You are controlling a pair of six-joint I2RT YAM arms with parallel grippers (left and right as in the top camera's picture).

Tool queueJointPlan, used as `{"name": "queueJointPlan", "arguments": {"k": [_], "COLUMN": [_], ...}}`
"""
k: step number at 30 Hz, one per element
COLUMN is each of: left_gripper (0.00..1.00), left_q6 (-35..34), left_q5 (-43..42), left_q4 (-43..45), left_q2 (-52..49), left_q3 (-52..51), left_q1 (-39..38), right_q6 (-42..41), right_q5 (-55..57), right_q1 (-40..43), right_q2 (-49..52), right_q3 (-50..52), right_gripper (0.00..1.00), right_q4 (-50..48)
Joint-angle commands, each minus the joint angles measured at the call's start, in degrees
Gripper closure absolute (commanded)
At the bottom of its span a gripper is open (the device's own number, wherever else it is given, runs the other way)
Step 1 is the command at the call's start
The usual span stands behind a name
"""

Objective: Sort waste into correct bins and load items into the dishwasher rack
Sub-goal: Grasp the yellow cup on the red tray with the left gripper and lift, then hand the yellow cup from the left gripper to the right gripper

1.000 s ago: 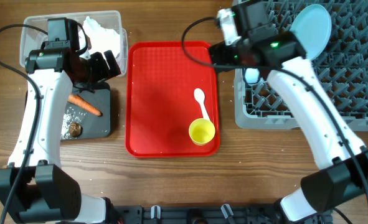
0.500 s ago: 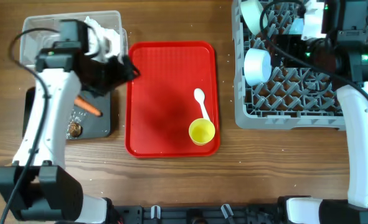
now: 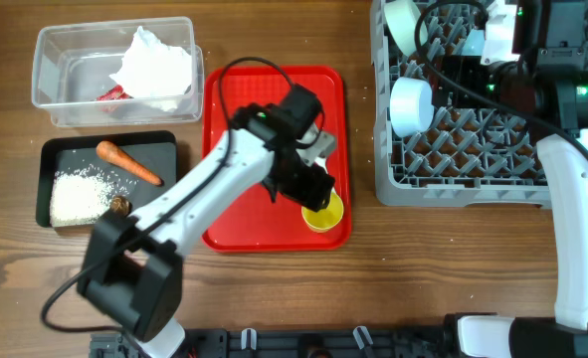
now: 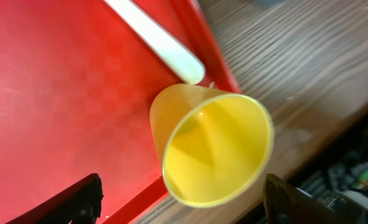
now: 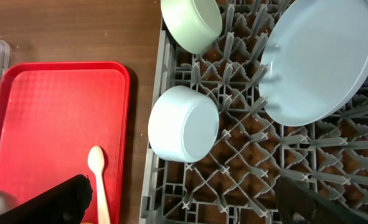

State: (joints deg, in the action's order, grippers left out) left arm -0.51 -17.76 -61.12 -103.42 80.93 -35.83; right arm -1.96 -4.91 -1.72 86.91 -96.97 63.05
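Lower right corner of the red tray (image 3: 249, 229) in the overhead view: yellow cup (image 3: 325, 216) standing mouth up, white spoon (image 4: 159, 40) just beside it; left gripper (image 4: 182, 186) over the cup, jaws spread wide, clear of its sides; right gripper (image 5: 184, 186) spread too, empty, above the rack (image 5: 246, 174) at upper right; plate (image 5: 320, 59), pale bowl (image 5: 184, 124) and green bowl (image 5: 193, 22) racked.

Grey rack (image 5: 246, 155) fills the right side. A teal bowl (image 5: 193, 23) and a light blue bowl (image 5: 184, 124) lie tipped among the pegs, with a light blue plate (image 5: 320, 59) leaning next to them. On the table (image 5: 71, 28) to the left there's a red tray (image 5: 47, 118) with a white spoon (image 5: 97, 177) on it. The pincer (image 5: 184, 205) is spread wide.
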Motion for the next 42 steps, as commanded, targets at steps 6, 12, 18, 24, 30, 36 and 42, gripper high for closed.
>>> {"name": "queueJointPlan", "arguments": {"k": [6, 12, 18, 24, 30, 36, 42], "left_gripper": [0.88, 0.96, 0.96, 0.96, 0.96, 0.96, 0.96], "left_q6": [-2.1, -3.6, -2.7, 0.8, 6.7, 8.9, 8.9], "left_q5": [4.3, 3.0, -9.6, -39.6, -65.7, -72.6, -72.6], "left_q4": [1.2, 1.6, 1.1, 8.4, 13.4, 13.8, 13.8], "left_q2": [-6.1, -6.1, -4.3, -2.7, -2.7, -2.7, -2.6], "left_q3": [-0.4, -0.1, 4.5, 4.7, 4.7, 4.7, 4.7], "left_q1": [-0.1, 0.1, 7.1, 22.2, 34.1, 37.6, 37.6], "right_q6": [-1.0, -1.0, 0.0, 2.5, 11.6, 17.2, 17.2], "right_q5": [0.4, 0.4, -8.7, -32.1, -57.2, -66.8, -66.8], "right_q1": [0.0, 0.0, 0.0, -0.3, -2.5, -8.7, -12.8], "right_q2": [2.6, 2.6, 2.6, 3.3, 6.9, 12.7, 16.7], "right_q3": [0.0, 0.0, 0.0, 0.0, 0.0, 0.0, 0.0], "right_gripper": [0.03, 0.03, 0.04, 0.07, 0.13, 0.18, 0.19], "right_q4": [0.9, 1.0, -0.9, -7.9, -12.8, -18.1, -23.5]}}
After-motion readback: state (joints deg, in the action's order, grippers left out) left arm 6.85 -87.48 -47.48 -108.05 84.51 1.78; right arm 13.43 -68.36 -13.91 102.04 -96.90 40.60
